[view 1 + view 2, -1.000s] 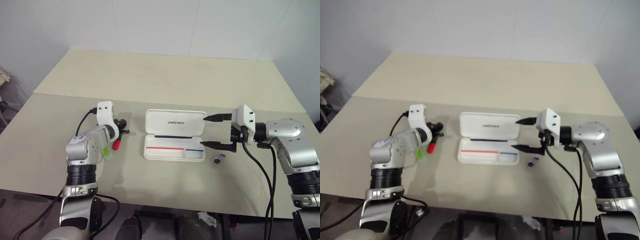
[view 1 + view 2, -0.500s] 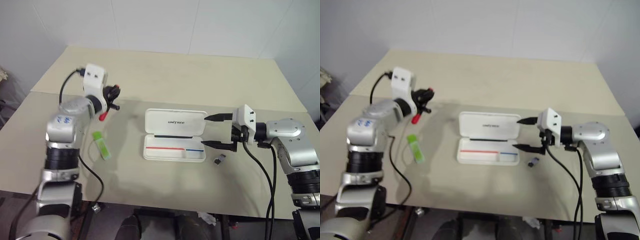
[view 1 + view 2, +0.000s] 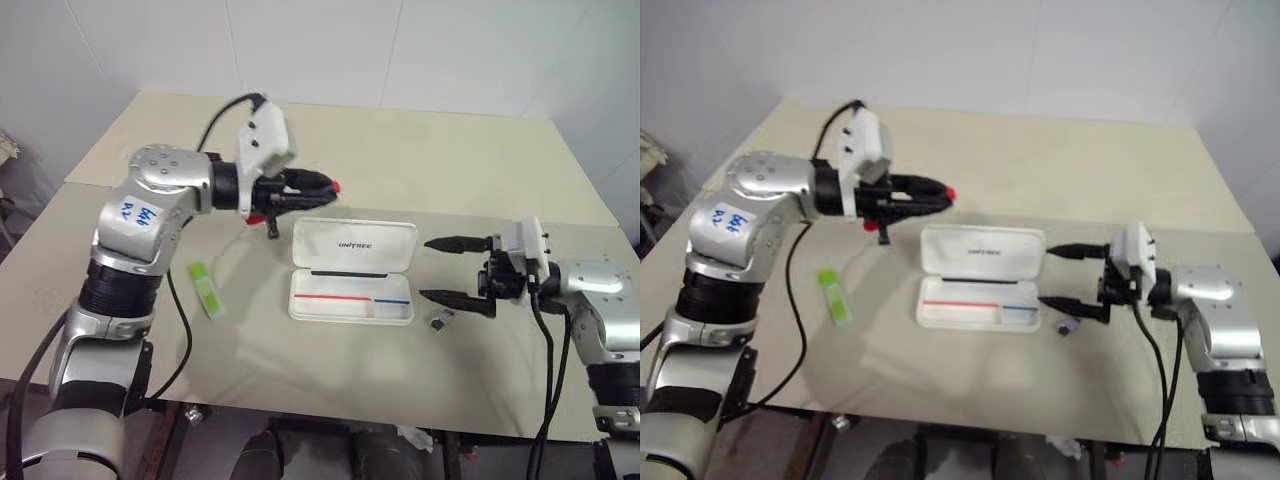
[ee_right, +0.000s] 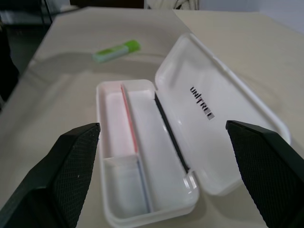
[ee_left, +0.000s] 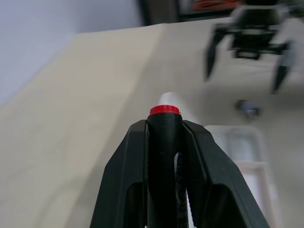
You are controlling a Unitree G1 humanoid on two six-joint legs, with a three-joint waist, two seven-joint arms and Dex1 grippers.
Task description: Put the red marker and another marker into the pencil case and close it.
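L hand grips red marker mid-air, upper centre of frame, above open pencil case. R hand spread wide w/ nothing in it, right of case; green highlighter lies on desk at left.

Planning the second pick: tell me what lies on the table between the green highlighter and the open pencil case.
Nothing: in the left eye view, bare table separates the green highlighter from the pencil case.

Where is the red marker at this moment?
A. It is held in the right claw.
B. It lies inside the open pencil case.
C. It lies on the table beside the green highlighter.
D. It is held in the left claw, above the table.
D: the left claw is shut on the red marker, lifted over the table near the open pencil case.
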